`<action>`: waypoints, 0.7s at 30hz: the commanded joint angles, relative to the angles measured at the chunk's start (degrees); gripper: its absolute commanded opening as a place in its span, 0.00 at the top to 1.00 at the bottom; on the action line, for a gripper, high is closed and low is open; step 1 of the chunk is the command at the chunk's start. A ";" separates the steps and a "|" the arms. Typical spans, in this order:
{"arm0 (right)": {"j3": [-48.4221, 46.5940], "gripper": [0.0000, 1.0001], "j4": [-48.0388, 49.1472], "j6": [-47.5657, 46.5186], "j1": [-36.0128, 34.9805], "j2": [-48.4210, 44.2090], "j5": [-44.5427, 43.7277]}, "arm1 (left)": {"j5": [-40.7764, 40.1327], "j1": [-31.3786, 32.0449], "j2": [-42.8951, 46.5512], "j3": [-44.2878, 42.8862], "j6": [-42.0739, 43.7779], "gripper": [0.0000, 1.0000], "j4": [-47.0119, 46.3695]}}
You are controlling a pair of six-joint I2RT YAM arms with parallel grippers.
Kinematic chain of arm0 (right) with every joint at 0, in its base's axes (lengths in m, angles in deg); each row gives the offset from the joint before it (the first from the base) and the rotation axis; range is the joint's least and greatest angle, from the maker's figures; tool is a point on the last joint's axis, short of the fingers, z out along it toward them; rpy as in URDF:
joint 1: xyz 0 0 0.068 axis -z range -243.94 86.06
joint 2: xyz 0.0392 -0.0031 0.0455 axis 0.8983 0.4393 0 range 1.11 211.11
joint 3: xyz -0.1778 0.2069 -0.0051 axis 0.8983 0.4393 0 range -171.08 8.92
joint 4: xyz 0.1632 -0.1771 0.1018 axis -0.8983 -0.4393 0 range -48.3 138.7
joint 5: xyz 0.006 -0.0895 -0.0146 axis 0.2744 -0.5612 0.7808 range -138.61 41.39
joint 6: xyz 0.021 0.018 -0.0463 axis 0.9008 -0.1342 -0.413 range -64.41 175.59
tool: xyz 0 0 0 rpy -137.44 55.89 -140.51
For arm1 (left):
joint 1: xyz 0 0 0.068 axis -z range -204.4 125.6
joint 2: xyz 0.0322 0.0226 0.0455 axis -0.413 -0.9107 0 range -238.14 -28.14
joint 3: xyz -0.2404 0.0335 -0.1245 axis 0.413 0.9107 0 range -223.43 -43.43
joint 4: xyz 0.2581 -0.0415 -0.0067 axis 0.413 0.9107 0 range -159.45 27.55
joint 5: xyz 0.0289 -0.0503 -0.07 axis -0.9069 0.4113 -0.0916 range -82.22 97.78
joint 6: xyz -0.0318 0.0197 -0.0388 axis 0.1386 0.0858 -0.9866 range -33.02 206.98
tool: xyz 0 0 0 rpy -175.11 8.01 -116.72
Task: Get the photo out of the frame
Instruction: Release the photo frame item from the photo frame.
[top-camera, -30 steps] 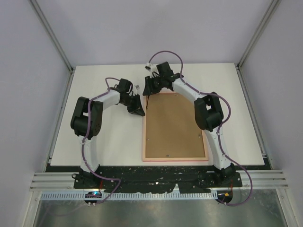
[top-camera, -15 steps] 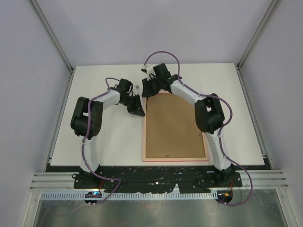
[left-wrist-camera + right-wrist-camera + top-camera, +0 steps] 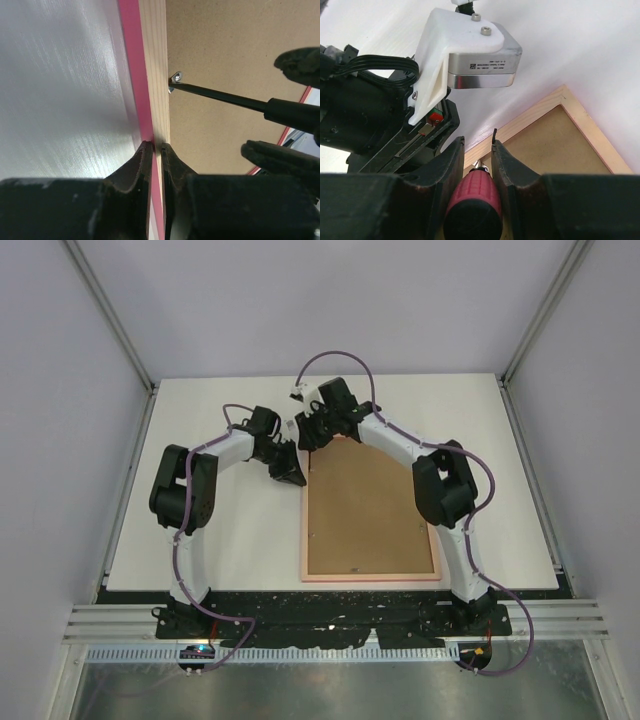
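Note:
The pink frame lies face down on the table, its brown backing board up. The photo is hidden beneath the board. My left gripper is shut on the frame's left rail near the far corner; in the left wrist view its jaws pinch the pink and wood edge. My right gripper is shut on a red-handled screwdriver. The screwdriver's black shaft reaches a small metal tab at the rail's inner edge. The frame's far corner shows in the right wrist view.
The white table extends left, right and beyond the frame. The left arm's wrist camera housing sits close in front of my right gripper. Grey enclosure walls stand on three sides. A purple cable loops above the right wrist.
My right wrist has shifted a little to the left towards the frame's far left corner, its cable loop moving with it. The left gripper and the frame have not moved.

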 commanded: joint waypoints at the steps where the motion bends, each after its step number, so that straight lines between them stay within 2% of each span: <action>1: 1.48 0.92 -2.40 -2.67 -1.66 -4.08 3.82 | -3.89 0.11 -1.31 -1.25 0.42 0.86 0.58; 21: 2.54 0.92 -8.10 -13.66 -1.66 -5.75 13.23 | -4.42 0.11 -1.14 -1.16 0.42 0.87 0.67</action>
